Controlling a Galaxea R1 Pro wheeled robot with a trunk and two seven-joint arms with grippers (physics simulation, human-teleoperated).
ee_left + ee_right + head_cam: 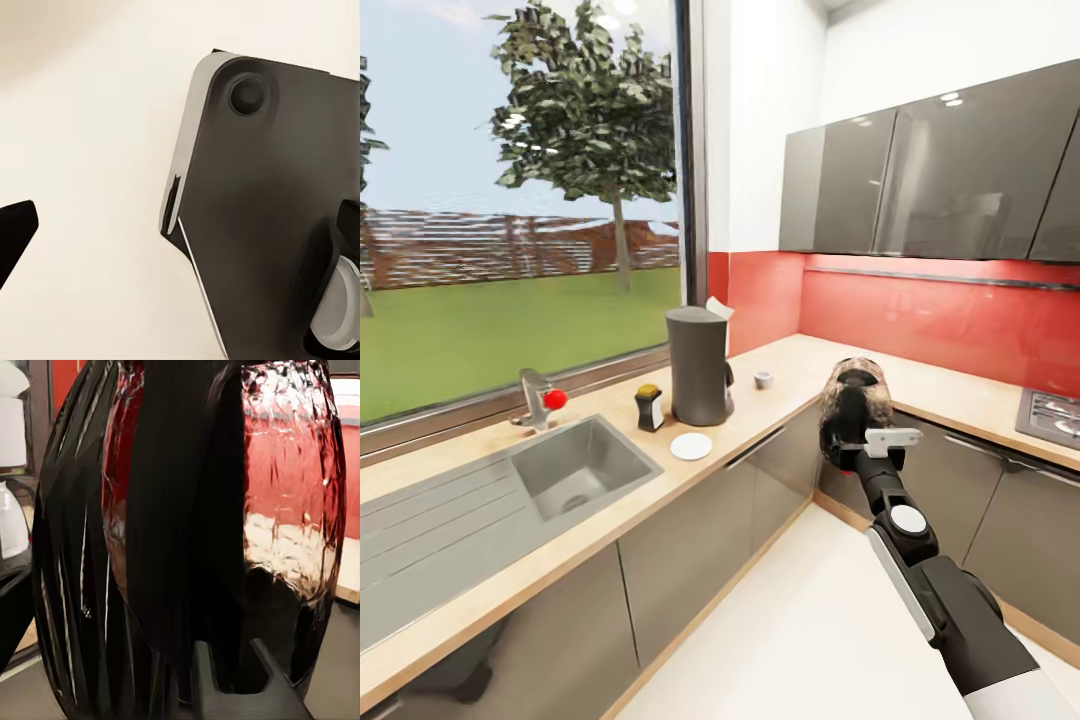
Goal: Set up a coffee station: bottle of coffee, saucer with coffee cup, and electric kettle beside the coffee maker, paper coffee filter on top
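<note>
The right arm (950,600) is built of glossy black segments with white side panels and a round white joint cap; a pale grey bracket sits near its wrist. The left wrist view shows a dark grey rounded plate (262,202), light-edged, with a recessed round screw

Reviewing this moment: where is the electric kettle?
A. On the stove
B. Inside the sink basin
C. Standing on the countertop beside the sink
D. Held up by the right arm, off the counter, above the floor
D. In the head view the electric kettle sits at the end of the right arm, over the floor in front of the cabinets, clear of the kitchen countertop and away from the coffee maker.
</note>
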